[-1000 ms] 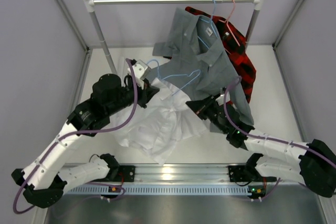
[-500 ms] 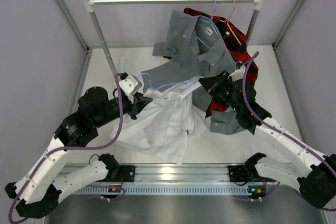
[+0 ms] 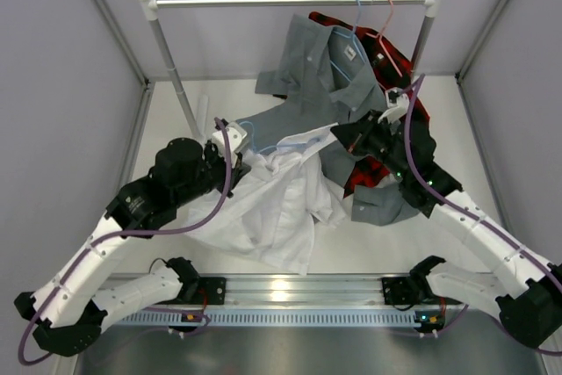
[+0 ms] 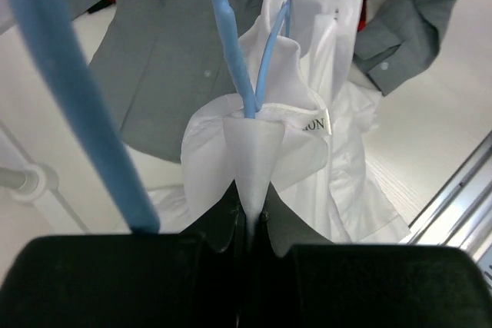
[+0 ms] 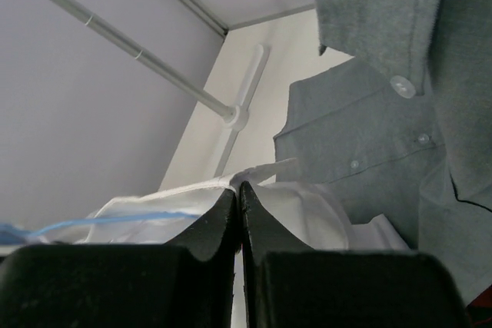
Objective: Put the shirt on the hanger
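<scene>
The white shirt [image 3: 277, 208] hangs lifted over the table between my two grippers. My left gripper [image 3: 235, 157] is shut on its collar [image 4: 254, 151] next to the neck label. The light-blue wire hanger [image 3: 283, 140] runs through the shirt's top; its wires show in the left wrist view [image 4: 231, 36]. My right gripper [image 3: 344, 136] is shut on the shirt's edge [image 5: 231, 183] and pulls it up to the right. The hanger also shows in the right wrist view [image 5: 115, 220] as a thin blue wire under the white fabric.
A rail [image 3: 290, 1] at the back carries a grey shirt [image 3: 338, 85] on a blue hanger and a red-and-black plaid shirt [image 3: 395, 76] on a pink hanger. The grey shirt hangs close behind my right gripper. Grey walls stand on both sides.
Both grippers have lifted the white shirt and the hanger off the table. My right gripper has moved up and to the right toward the grey shirt, stretching the white fabric.
</scene>
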